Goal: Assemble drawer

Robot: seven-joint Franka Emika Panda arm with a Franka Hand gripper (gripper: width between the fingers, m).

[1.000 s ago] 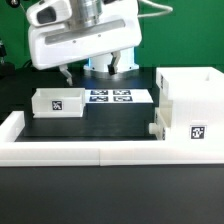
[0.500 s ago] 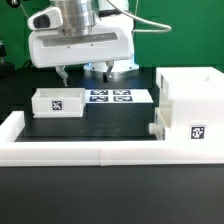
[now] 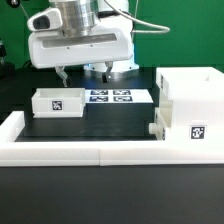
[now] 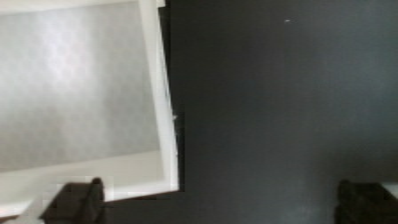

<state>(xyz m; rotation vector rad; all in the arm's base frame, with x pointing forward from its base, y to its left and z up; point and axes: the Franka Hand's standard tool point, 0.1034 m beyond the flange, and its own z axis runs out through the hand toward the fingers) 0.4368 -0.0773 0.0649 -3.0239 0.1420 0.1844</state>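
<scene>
The box housing (image 3: 190,108) sits at the exterior view's right on the tabletop (image 3: 110,125); the small tray (image 3: 58,102) lies left. Your jaws hover wide, empty, above it. Rigid, light, slick plastic: pinch one thin wall.

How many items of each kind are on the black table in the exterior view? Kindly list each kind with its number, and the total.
Small open-top tray: 1
Big box housing: 1
Marker board: 1
Low white border wall: 1
Small white part beside the housing, unclear what it is: 1
Total: 5
</scene>
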